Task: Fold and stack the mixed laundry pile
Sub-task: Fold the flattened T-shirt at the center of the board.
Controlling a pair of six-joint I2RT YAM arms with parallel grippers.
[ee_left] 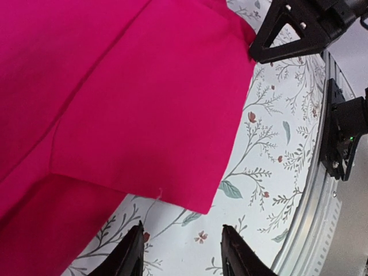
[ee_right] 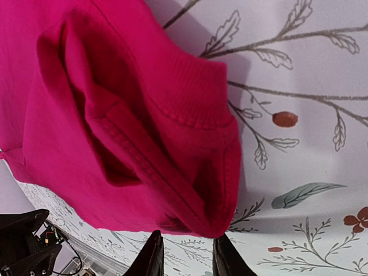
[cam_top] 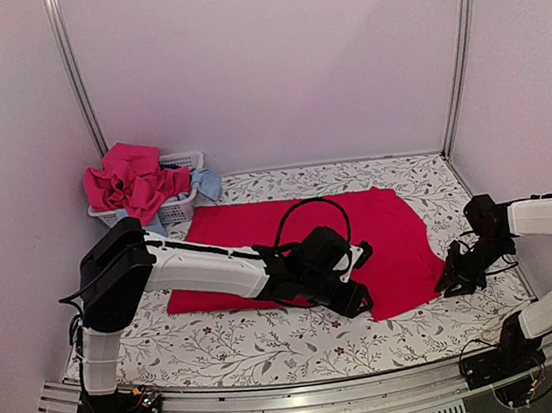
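Observation:
A large red garment [cam_top: 360, 231] of the mixed laundry pile lies spread flat on the floral table. My left gripper [cam_top: 360, 302] hovers at its near corner. In the left wrist view that corner [ee_left: 201, 204] ends just ahead of the left gripper [ee_left: 183, 230], which is open over bare tablecloth. My right gripper [cam_top: 456, 277] is at the garment's right edge. There a ribbed, bunched cuff [ee_right: 190, 109] hangs at the tips of the right gripper [ee_right: 188, 244]. The jaws stand narrowly apart, and whether they pinch the fold is unclear. More pink-red pieces [cam_top: 132, 182] and a light blue one [cam_top: 205, 183] fill the basket.
The white slatted basket [cam_top: 188, 209] stands at the back left corner against the wall. A metal rail [cam_top: 310, 404] runs along the table's near edge by both arm bases. White walls close in the back and both sides.

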